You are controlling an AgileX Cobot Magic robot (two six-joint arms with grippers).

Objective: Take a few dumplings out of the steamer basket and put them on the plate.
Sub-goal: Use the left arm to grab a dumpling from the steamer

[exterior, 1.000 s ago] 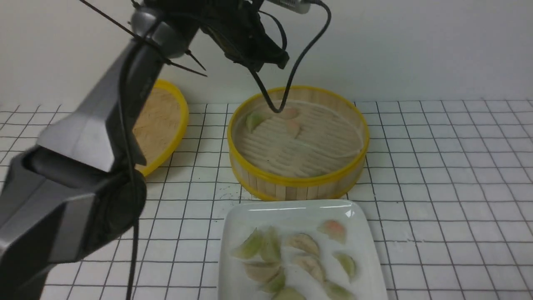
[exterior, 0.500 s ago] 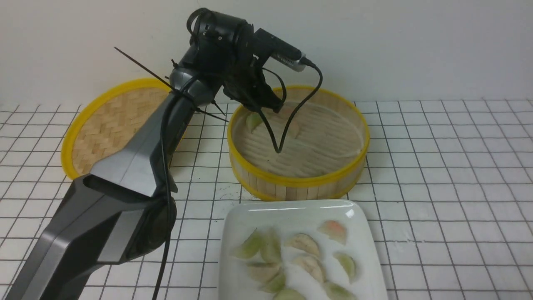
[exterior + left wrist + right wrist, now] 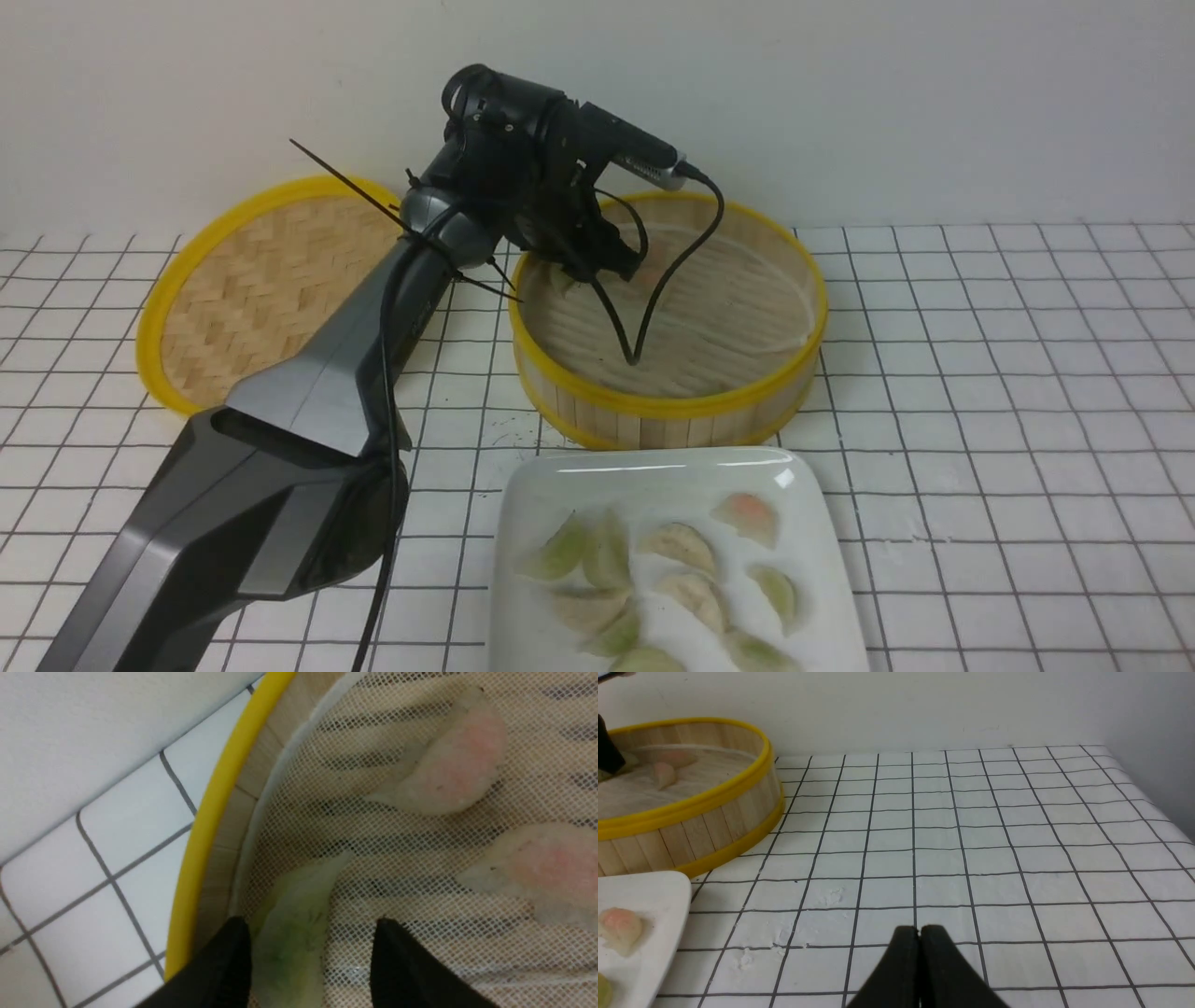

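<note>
- The plate [image 3: 653, 467] sits nearest on the table [image 3: 980, 373], its near edge cut off by the front view.
- About ten dumplings [image 3: 686, 546] lie on the plate: green, beige and one pink. Several on its left side touch or overlap.
- The right hand [image 3: 919, 933] shows only in its own wrist view. Its fingers are pressed together with nothing between them, over bare table to the right of the plate, well apart from the basket.
- The basket [image 3: 667, 406] stands just behind the plate with a small gap between them. A white mesh [image 3: 397, 868] lines its floor.
- The left arm reaches in from the left over the basket's rim. Its black cable [image 3: 653, 299] loops down into the basket.
- The left hand [image 3: 310, 928] is low in the basket's far-left part, with its fingers spread.
- A green dumpling [image 3: 285, 952] lies on the mesh between those fingers, close to the basket wall. One finger is against its wall-side edge and the other stands clear of it, so it is not pinched.
- Two pink dumplings [image 3: 455, 770] lie on the mesh just beyond the green one, apart from the hand.
- The lid [image 3: 252, 280] rests tilted on the table to the left of the basket, woven side up, partly hidden by the arm.
- A plain wall [image 3: 934, 93] closes off the back.
</note>
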